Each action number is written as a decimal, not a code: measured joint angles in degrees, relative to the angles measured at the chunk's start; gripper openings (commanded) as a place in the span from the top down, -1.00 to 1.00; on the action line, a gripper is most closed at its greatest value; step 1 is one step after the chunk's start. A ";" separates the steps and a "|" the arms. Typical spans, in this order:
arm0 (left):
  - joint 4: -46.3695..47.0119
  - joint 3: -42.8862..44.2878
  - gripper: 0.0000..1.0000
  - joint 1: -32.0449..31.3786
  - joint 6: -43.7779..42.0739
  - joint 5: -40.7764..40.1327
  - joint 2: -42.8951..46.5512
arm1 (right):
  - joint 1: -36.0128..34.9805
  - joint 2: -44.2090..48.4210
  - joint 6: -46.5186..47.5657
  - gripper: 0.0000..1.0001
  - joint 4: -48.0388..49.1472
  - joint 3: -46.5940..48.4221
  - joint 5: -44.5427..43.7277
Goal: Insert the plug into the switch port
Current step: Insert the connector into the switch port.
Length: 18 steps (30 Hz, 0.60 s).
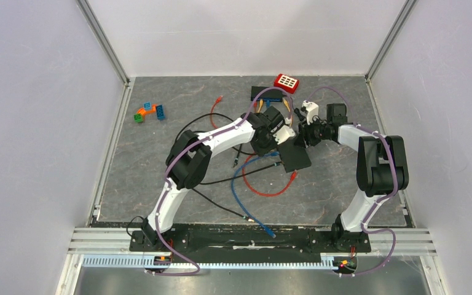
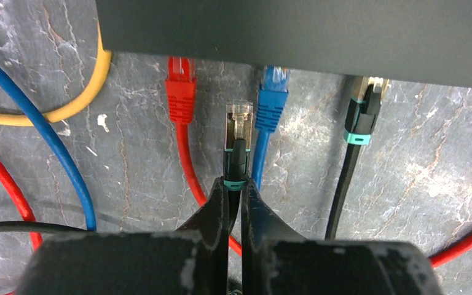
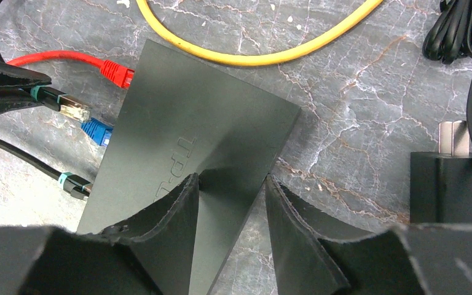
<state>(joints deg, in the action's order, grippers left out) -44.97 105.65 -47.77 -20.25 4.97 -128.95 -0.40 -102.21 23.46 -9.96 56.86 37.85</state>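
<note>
You are at the alignment step. The plug [image 2: 239, 120], a clear-tipped connector on a black cable with a teal band, sits just short of the black switch [image 2: 295, 31] and is not yet in a port. It points at the switch's port face, between a red plug [image 2: 181, 86] and a blue plug [image 2: 271, 98] that both appear seated there. Another black plug [image 2: 362, 110] sits in a port farther to the right. Your left claw [image 2: 235, 200] is pressed together on the teal band just behind the plug, holding it above the table [image 2: 418, 172]. Your right claw [image 3: 230, 209] is spread partway over the switch's top, with one finger above the lid and the other near its edge. Whether it presses on the switch cannot be told. The next move likely calls for squaring the tip to the free port between red and blue, then pushing straight in while the switch is braced against sliding.
</note>
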 measured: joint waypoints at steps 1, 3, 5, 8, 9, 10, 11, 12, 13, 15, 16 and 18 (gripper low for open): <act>0.00 0.57 0.96 0.00 -0.02 -0.04 -0.33 | -0.07 0.00 0.02 0.13 0.33 -0.13 0.15; 0.04 1.46 0.96 0.00 -0.02 -0.11 -0.94 | -0.35 0.00 0.15 0.13 1.11 -0.42 0.39; 0.02 1.70 0.96 0.02 -0.04 -0.07 -1.44 | -0.68 0.00 0.17 0.13 1.60 -0.52 0.52; -0.17 2.21 0.95 0.00 -0.07 0.02 -2.23 | -1.07 0.00 0.17 0.14 2.14 -0.72 0.63; -0.20 2.40 0.96 0.00 -0.07 0.00 -2.51 | -1.11 0.00 0.15 0.15 2.25 -0.79 0.76; -0.17 2.49 0.96 0.00 -0.04 -0.07 -2.71 | -1.14 0.00 0.15 0.15 2.38 -0.85 0.87; -0.20 2.51 0.96 0.00 -0.04 -0.15 -2.78 | -1.16 0.00 0.15 0.14 2.40 -0.87 0.94; -0.20 2.51 0.96 0.00 -0.02 -0.24 -2.80 | -1.16 0.00 0.13 0.15 2.45 -0.90 0.94; -0.11 2.51 0.95 0.00 0.00 -0.35 -2.80 | -1.16 0.00 0.13 0.15 2.60 -0.98 0.96; 0.13 2.51 0.96 0.00 0.11 -0.50 -2.80 | -1.14 0.02 0.11 0.14 2.89 -1.18 1.14; 0.24 2.49 0.95 0.00 0.24 -0.66 -2.80 | -1.14 0.04 0.11 0.14 2.99 -1.25 1.16; 0.81 2.36 0.96 0.00 0.68 -1.22 -2.80 | -1.14 0.04 0.02 0.13 3.06 -1.29 1.18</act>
<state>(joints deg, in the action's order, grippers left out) -44.16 108.01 -47.77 -19.57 3.75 -131.74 -1.54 -102.17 23.49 -6.90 55.57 39.03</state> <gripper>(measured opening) 0.055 0.433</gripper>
